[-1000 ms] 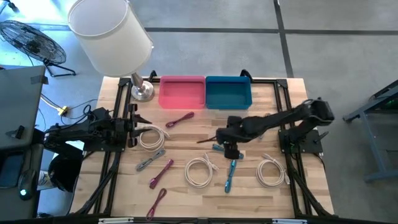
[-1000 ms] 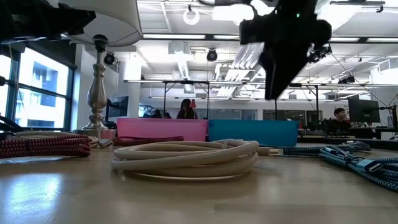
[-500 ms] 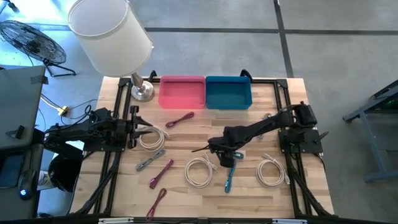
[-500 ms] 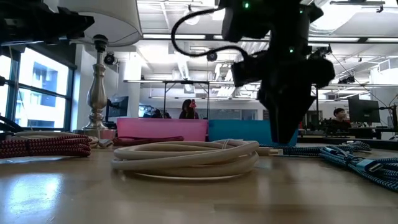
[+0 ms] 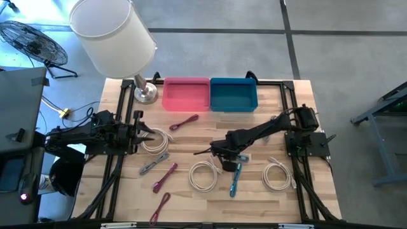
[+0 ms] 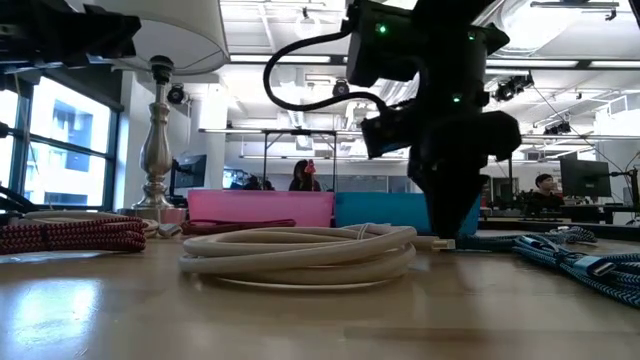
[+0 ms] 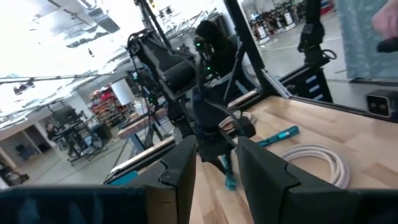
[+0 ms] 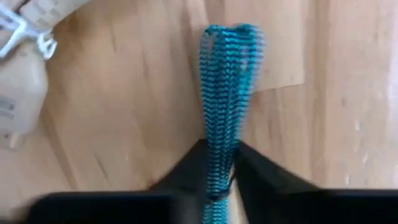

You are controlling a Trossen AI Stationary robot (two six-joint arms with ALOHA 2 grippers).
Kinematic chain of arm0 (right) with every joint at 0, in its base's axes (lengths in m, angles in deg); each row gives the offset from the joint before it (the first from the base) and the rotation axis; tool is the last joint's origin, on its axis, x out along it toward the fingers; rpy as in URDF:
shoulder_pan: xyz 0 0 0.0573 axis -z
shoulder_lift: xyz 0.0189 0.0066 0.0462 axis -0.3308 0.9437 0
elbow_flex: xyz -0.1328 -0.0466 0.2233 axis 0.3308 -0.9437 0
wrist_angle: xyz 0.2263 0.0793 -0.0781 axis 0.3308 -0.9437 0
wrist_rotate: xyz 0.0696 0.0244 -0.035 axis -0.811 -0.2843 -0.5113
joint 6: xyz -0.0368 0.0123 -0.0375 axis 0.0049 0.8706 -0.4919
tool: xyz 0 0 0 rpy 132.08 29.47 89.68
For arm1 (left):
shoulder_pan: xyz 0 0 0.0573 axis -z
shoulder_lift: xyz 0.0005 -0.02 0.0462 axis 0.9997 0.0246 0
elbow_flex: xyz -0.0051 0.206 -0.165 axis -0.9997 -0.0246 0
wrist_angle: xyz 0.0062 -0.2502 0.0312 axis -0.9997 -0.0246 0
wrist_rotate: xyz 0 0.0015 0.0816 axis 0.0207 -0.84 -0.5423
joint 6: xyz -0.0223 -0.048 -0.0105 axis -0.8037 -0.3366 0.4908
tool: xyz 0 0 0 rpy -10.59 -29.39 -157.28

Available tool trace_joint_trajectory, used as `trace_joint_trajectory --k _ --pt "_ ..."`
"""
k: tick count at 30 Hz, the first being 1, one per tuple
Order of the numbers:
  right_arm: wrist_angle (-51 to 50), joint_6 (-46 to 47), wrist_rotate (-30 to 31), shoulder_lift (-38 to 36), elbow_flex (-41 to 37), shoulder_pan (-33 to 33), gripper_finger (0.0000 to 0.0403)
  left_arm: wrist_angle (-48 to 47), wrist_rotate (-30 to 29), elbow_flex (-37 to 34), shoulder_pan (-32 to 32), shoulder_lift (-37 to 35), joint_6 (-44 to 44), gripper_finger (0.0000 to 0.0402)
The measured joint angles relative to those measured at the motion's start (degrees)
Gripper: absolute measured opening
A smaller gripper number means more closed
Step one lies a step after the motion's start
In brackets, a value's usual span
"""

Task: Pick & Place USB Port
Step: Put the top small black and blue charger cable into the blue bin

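Between the right tool's (image 8: 221, 177) clenched fingers lies the blue braided cable (image 8: 224, 93) (flat on the table (image 8: 124, 112)).

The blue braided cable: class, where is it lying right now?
In the high view the blue braided cable lies right of centre, just above another blue cable, with the right gripper's fingers around it.

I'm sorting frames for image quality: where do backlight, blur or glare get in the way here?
Low view: the right gripper is a dark silhouette against bright ceiling lights, and the table shows glare. Right wrist view: the blue braided cable between the fingers is blurred. Left wrist view: bright, washed-out background.
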Motion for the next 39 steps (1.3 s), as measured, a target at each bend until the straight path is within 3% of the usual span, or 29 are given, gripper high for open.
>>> trace_joint_trajectory --k 13,26,32,39 --pt "-3.82 -1.14 8.40 0.39 2.58 1.11 0.0015 0.22 0.23 -0.01 0.00 0.00 0.68 0.0115" --pt "-38.17 -0.91 29.55 0.41 28.39 -0.59 0.0010 -0.02 0.20 -0.02 0.00 0.00 0.73 0.0115" --pt "-43.13 -5.85 38.04 0.37 38.95 5.69 0.0009 -0.03 0.16 -0.02 0.00 -0.01 0.70 0.0115" --pt "-41.26 -11.88 35.77 0.35 44.09 18.32 0.0009 -1.39 0.24 -0.02 -0.01 -0.02 0.44 0.0115"
